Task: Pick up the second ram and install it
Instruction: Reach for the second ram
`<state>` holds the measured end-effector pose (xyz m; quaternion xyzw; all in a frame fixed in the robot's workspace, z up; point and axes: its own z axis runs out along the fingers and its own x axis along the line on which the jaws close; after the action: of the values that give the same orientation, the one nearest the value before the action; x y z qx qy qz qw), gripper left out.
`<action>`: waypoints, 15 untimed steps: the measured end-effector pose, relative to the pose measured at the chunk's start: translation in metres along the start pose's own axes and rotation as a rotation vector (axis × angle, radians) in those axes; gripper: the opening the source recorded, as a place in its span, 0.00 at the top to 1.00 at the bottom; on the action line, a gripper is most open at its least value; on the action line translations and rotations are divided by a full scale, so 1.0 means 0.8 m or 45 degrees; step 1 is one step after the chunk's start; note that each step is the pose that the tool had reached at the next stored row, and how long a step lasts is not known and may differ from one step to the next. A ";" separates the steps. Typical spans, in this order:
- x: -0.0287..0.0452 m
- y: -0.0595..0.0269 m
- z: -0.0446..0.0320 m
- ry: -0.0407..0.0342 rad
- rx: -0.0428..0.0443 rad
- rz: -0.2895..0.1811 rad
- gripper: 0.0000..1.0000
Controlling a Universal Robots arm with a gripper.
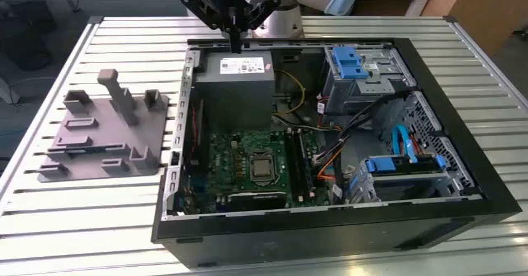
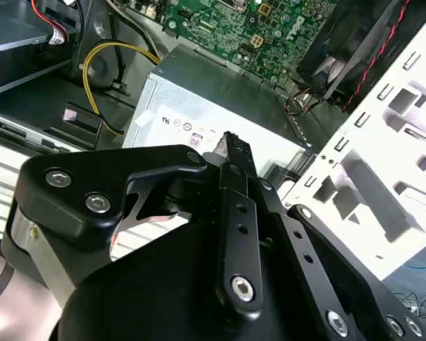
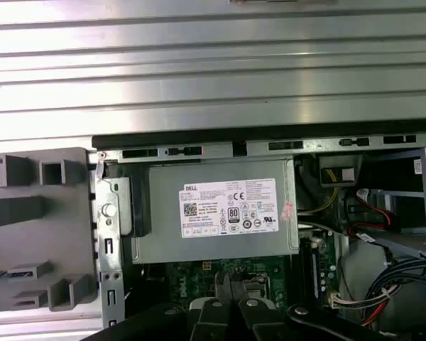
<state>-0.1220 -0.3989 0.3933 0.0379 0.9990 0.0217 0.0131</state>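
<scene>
My gripper (image 1: 236, 46) hangs over the back edge of the open computer case (image 1: 462, 164), just above the grey power supply (image 1: 235, 78). Its black fingers (image 3: 224, 288) are pressed together with nothing visible between them in both wrist views. The fingertips (image 2: 227, 145) point down at the labelled power supply (image 2: 220, 106). Long dark strips (image 1: 290, 159) run beside the processor socket (image 1: 262, 168) on the green motherboard. I cannot tell whether one of them is the second ram. The grey tray (image 1: 103, 133) with upright posts lies at the exterior view's left, with a dark stick lying on it.
Blue drive latches (image 1: 350, 62) and a drive cage sit at the case's far right corner. Another blue latch (image 1: 387, 163) and cables (image 1: 330, 158) lie near the front right. A yellow cable (image 2: 106, 64) loops beside the power supply. The case stands on a slatted metal table (image 1: 49, 59).
</scene>
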 end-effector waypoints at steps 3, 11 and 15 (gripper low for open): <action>0.0000 0.000 0.0000 0.0000 0.000 0.000 0.90; 0.0259 -0.002 -0.0007 -0.0009 0.000 0.000 0.90; 0.0472 -0.004 -0.0010 -0.0014 0.000 0.000 0.90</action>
<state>-0.1598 -0.3990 0.3930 0.0379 0.9990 0.0217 0.0136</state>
